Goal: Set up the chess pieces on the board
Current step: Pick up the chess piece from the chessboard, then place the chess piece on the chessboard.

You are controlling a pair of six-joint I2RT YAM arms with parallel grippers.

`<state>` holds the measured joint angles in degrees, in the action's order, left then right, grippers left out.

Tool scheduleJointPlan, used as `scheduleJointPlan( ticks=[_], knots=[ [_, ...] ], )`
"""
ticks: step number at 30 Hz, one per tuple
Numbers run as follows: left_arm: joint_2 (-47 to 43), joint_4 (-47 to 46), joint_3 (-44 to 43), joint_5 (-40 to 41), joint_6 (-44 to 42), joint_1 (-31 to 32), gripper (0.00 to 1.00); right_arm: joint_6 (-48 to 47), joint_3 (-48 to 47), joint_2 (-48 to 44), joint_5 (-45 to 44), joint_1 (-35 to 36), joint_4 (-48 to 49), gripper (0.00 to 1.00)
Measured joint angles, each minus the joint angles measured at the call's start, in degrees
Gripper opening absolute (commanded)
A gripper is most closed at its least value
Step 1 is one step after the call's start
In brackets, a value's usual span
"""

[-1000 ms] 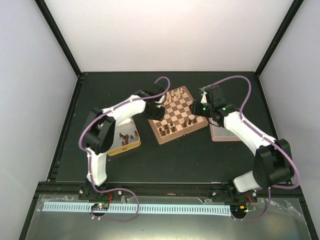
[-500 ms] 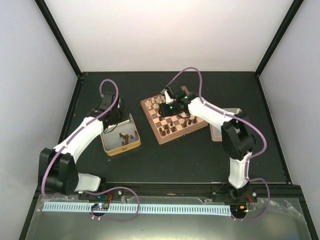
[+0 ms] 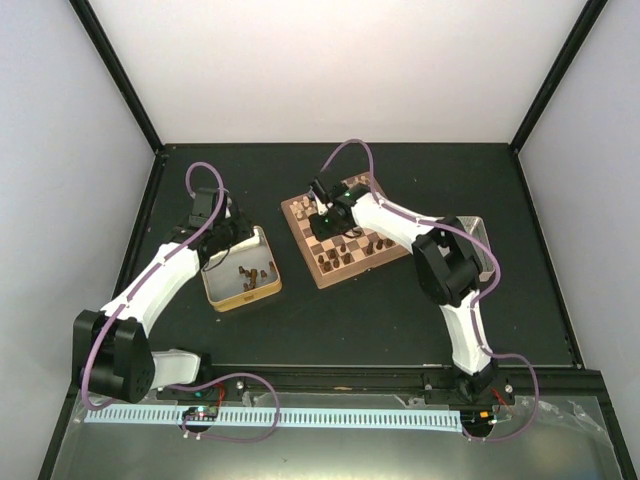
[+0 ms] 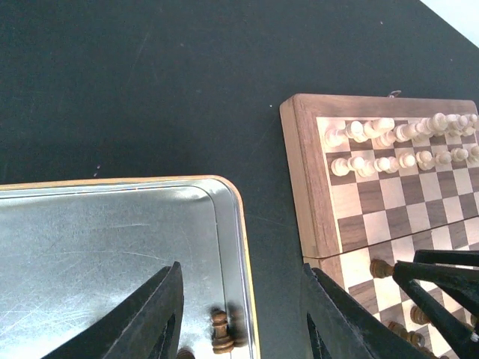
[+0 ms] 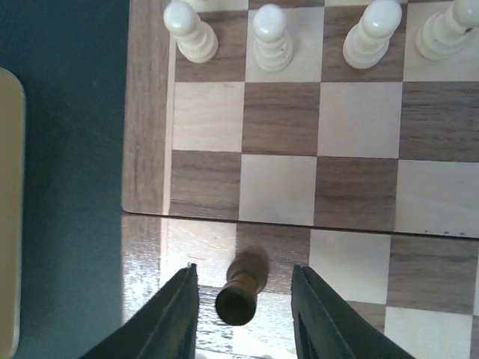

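The board (image 3: 352,232) lies at the table's centre, with dark chess pieces (image 3: 352,248) on its near rows and cream pieces (image 4: 389,142) along its far edge. My right gripper (image 3: 320,212) hovers over the board's left edge. In the right wrist view it is open (image 5: 243,271), with a dark pawn (image 5: 241,293) leaning in the gap, clear of both fingers (image 5: 174,314). My left gripper (image 3: 232,232) is open over the far right corner of a metal tin (image 3: 222,296). Its jaws (image 4: 241,269) straddle the tin's rim, above a dark piece (image 4: 219,333).
The tin (image 4: 112,224) left of the board holds several dark pieces (image 3: 250,278) at its near end. A second tin (image 3: 484,240) lies right of the board, partly hidden by my right arm. Black frame posts stand at the table's back corners.
My left arm has swung from the board's far left corner back to the tin. My right arm has crossed from the board's right side to its left edge.
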<state>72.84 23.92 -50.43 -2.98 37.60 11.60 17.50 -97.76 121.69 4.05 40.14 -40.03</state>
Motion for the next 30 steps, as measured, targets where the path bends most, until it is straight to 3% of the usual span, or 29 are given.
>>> scheduleJointPlan(
  ticks=[6, 9, 16, 22, 26, 30],
  knots=[
    [0.0, -0.1, 0.2, 0.0, 0.0, -0.3, 0.45, -0.4, -0.5, 1.6, -2.7, 0.4, -0.5, 0.2],
    [-0.1, -0.2, 0.2, -0.1, 0.0, -0.3, 0.45, 0.1, -0.5, 1.7, -2.7, 0.4, -0.5, 0.09],
    [-0.1, -0.4, 0.3, -0.1, 0.0, -0.4, 0.45, 1.6, 1.0, 0.5, -5.3, 0.4, 0.5, 0.04],
    [-0.1, -0.7, 0.5, -0.7, 0.0, -0.4, 0.45, 5.0, 12.9, -11.7, -7.9, -2.0, 4.7, 0.04],
    [-0.1, -1.3, 0.9, -1.8, 0.0, -0.4, 0.45, 7.4, 20.5, -22.4, -9.3, -9.4, 7.8, 0.04],
    [0.0, -1.7, 1.1, -2.8, 0.0, -0.4, 0.45, 8.7, 27.4, -27.4, -10.8, -16.5, 9.3, 0.04]
  ],
)
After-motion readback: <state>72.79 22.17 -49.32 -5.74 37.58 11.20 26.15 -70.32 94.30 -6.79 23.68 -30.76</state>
